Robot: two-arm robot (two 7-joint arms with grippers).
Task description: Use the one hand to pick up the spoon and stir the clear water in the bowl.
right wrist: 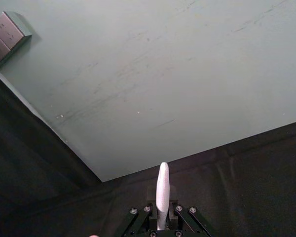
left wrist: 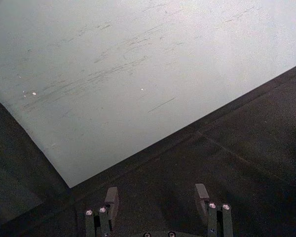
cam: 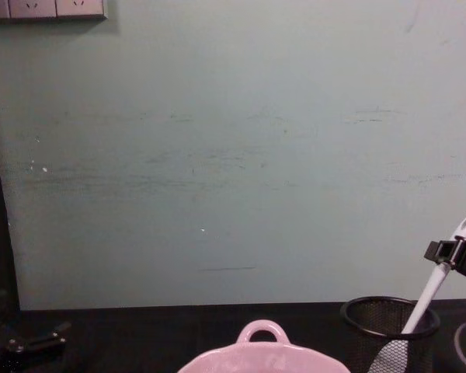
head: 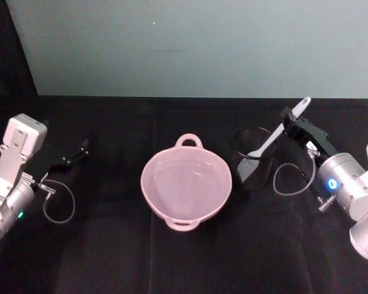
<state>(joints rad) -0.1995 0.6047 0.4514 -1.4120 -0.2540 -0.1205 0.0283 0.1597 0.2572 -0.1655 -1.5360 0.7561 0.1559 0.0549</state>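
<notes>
white plastic spoon (head: 276, 135) standing tilted in the black wire-mesh cup (head: 253, 160), blade down inside the mesh and handle leaning up and away toward the robot's right, which leaves the upper shaft free for a grip. right gripper (head: 289, 122) closed on that shaft just below the holed end, fingers narrow around it, seen from the wrist as the handle rising straight out between the jaws (right wrist: 162, 197); seen from the chest as a black clamp across the shaft above the cup's rim (cam: 444, 252). gripped high, probably so the blade could be lifted clear of the mesh wall and later reach down into the water without wetting the gripper. spoon already back in the cup, judging by the blade showing through the mesh. pale pink bowl (head: 148, 190) just beside the cup on the robot's left of it, mid-table, water inside, a short carry away. left gripper (head: 73, 154) parked well off to the left above the black cloth (head: 110, 257), fingers (left wrist: 111, 197) spread wide and holding nothing, kept out of the way since one arm suffices.
</notes>
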